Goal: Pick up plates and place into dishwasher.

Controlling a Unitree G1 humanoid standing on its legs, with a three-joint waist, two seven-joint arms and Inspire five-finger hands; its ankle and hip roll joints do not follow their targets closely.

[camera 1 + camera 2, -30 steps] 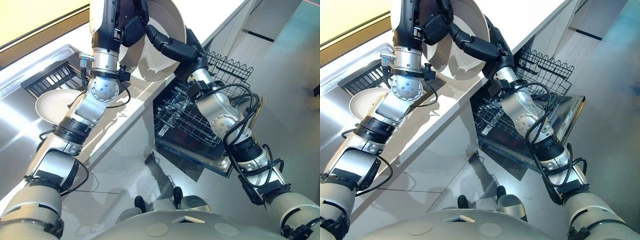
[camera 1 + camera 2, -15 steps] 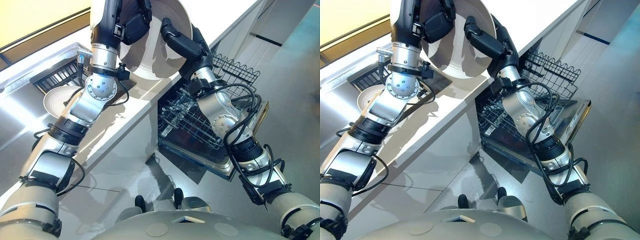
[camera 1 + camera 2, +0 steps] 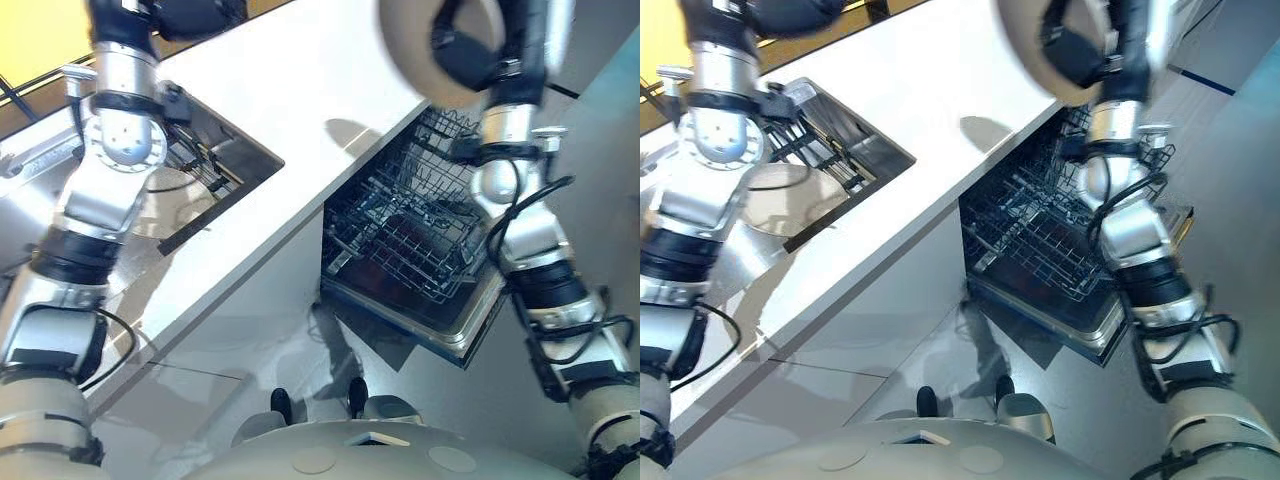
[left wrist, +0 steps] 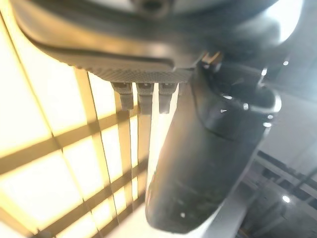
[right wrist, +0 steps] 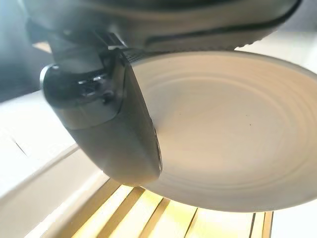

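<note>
Carrying step: plate (image 3: pixel 405 50) is pinched in the right hand (image 3: pixel 467 55), thumb across its face, high above the open dishwasher rack (image 3: pixel 420 235). Next, I'd say: lower it, tip it on edge, slot it between tines. Left hand (image 3: pixel 190 12) is over the sink (image 3: pixel 235 155); its fingers are opening.

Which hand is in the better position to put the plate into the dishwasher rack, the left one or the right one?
The right. The right hand grips the plate, raised near the pulled-out dishwasher rack. The left hand is up over the sink side, away from both.
</note>
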